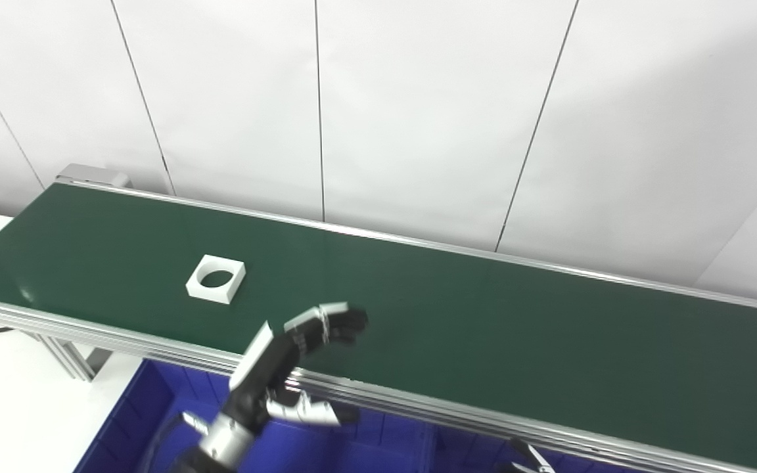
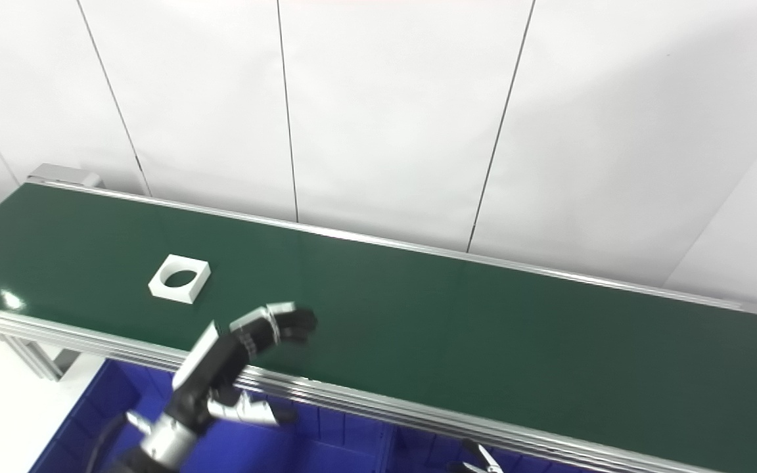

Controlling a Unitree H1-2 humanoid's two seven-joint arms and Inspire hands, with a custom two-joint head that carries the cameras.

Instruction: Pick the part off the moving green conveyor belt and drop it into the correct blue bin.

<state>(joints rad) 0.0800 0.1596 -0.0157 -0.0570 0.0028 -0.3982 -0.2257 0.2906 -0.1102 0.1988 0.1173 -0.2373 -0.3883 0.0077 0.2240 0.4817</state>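
The white square part [image 1: 215,278] with its round hole lies flat about midway across the conveyor belt, toward its left end. It is judged light and rigid, best gripped across opposite outer sides. The left robot hand [image 1: 293,368] is held spread and empty above the front rail; the right robot hand [image 1: 528,458] is barely seen, its state unclear.

Right hand [image 1: 528,460] only pokes in at bottom edge, a sliver of fingers, pose unreadable. Blue bin [image 1: 135,420] cut off by bottom edge and partly hidden behind the conveyor rail and left arm; dividers possibly there, hard to tell. Conveyor belt [image 1: 483,328] runs out lower right.
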